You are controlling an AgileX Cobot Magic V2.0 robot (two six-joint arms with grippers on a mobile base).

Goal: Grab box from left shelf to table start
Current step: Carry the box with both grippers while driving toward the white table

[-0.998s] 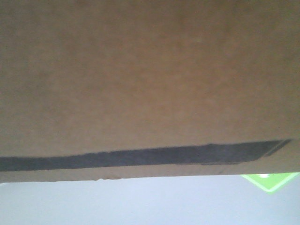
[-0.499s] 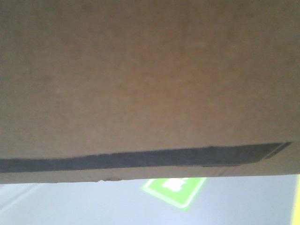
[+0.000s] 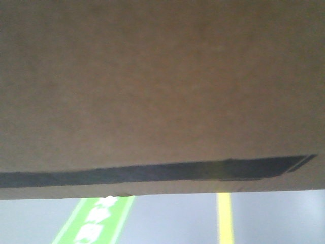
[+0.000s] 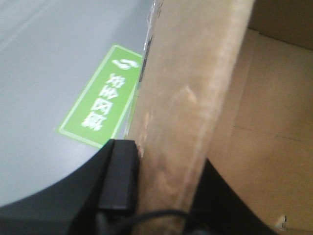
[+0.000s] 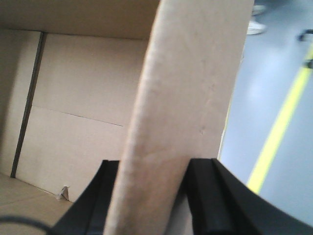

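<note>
Tan corrugated cardboard box [image 3: 152,86] spans crosswise between my arms; left end effector [image 4: 164,188] clamps its left wall, right end effector [image 5: 154,196] its right wall, both equally near.

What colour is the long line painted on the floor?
Yellow. The line shows best in the right wrist view, on the grey floor beside the box.

light: dim, even | front view: box [image 3: 152,86] blurred, shadowed | wrist views: soft focus, floor [image 4: 44,73] brighter, faint sheen
</note>
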